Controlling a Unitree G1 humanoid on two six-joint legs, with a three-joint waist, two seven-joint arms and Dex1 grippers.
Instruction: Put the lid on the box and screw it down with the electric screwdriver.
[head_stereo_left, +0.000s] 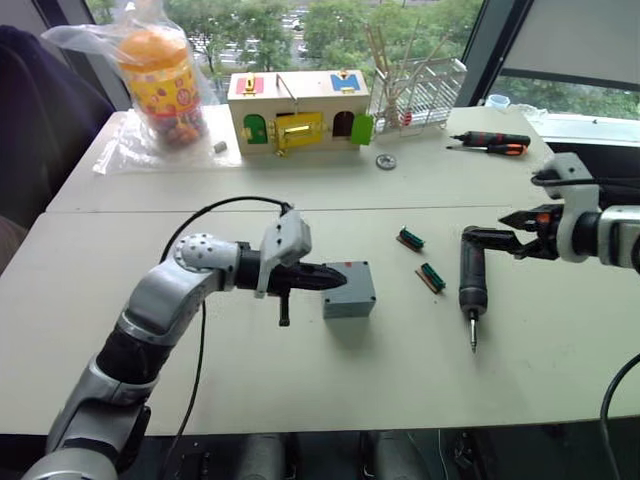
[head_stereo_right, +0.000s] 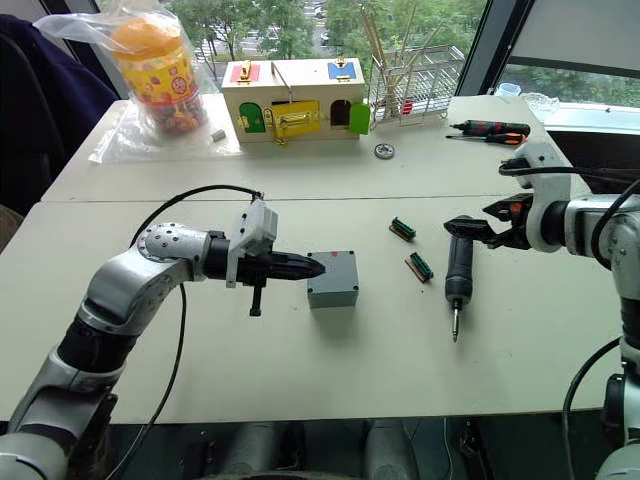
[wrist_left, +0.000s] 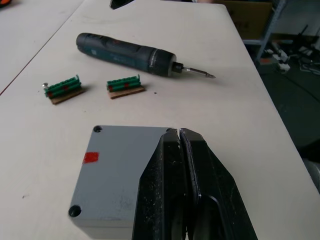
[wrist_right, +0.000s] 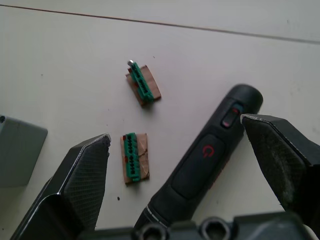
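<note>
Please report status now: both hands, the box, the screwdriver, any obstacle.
Left hand shut, tip over the lidded small grey plastic box. Right hand open above the dark cylindrical electric screwdriver, which lies on the table. Two small green connector pieces between them.

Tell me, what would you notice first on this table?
Probably the left gripper, shut and hovering over the small grey box mid-table. To its right lies the electric screwdriver, with the right gripper open above its back end. At the far edge stands a wooden box with coloured doors.
</note>
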